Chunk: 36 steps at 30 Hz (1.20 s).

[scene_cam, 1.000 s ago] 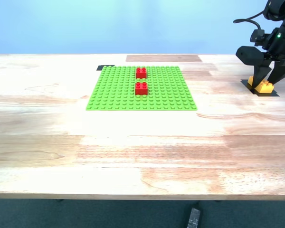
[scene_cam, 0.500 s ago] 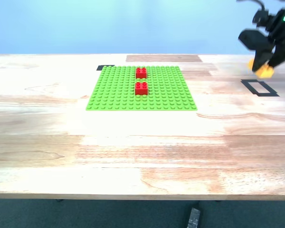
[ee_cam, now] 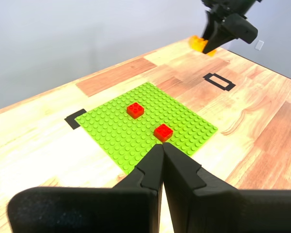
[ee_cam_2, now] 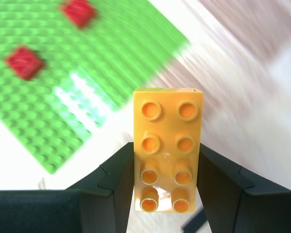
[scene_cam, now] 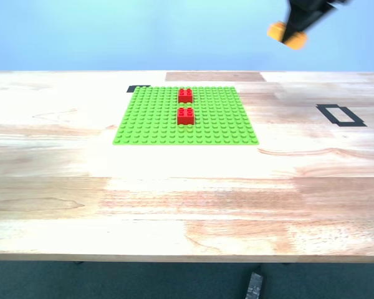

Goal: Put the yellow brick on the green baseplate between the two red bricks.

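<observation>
Pale wooden tabletop (scene_cam: 174,205) beneath a plain blue wall, bearing the flat, studded, bright green square plastic baseplate (scene_cam: 149,124) near its far edge, with a strip of black tape at one far corner of the plate. Two small red square studded plastic bricks (scene_cam: 186,116) stand on the plate in line, one nearer and one farther, a narrow gap of bare studs between them. A black tape rectangle (scene_cam: 340,115) on the wood toward the exterior view's right now lies empty: the oblong yellow-orange studded plastic brick (ee_cam_2: 167,145), which sat there a second ago, has been lifted clear and hangs high above the table at the exterior view's upper right. My second gripper (ee_cam_2: 166,167) clamps it by its long sides, studs exposed. My first gripper (ee_cam: 162,150) hovers near the baseplate, jaws pressed together, empty. Pickup thus appears complete; carry and placement into the gap remain.
</observation>
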Each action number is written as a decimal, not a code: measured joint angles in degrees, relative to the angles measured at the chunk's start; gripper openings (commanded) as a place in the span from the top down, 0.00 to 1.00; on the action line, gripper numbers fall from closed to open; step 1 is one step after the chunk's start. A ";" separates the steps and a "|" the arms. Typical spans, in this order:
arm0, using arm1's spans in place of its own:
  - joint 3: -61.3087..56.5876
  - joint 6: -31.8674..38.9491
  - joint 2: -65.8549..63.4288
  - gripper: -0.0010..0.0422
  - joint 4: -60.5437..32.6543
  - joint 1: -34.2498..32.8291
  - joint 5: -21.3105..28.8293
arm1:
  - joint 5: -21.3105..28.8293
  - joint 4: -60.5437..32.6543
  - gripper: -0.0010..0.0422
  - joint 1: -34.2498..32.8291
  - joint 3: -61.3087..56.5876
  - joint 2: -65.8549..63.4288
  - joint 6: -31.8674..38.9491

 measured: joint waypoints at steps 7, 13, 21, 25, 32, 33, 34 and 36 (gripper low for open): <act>0.00 -0.04 0.00 0.98 -0.28 0.00 -0.02 | 3.45 -0.37 0.96 10.45 6.19 4.55 -8.35; 0.00 -0.11 -0.02 0.98 -0.59 0.00 -0.02 | 4.26 -0.46 0.96 16.37 9.62 9.55 -14.53; 0.00 -0.17 -0.02 0.98 -0.59 0.00 -0.02 | 5.81 -0.50 0.96 21.66 12.00 17.18 -22.27; 0.00 -0.17 -0.02 0.98 -0.61 0.00 -0.02 | 7.56 -0.57 0.96 23.04 13.94 21.20 -22.29; 0.02 -0.07 -0.04 0.98 -1.16 0.00 -0.02 | 9.51 -0.52 0.96 22.69 16.59 26.05 -22.32; 0.02 -0.04 -0.02 0.98 -1.42 0.00 -0.02 | 9.03 -0.55 0.96 22.56 16.92 26.58 -22.45; 0.02 -0.02 -0.02 0.98 -1.66 0.00 -0.04 | 8.61 -0.50 0.96 22.49 17.27 27.06 -22.82; 0.02 -0.02 -0.02 0.98 -1.81 0.00 -0.02 | 8.59 -0.44 0.95 22.43 18.14 28.28 -23.15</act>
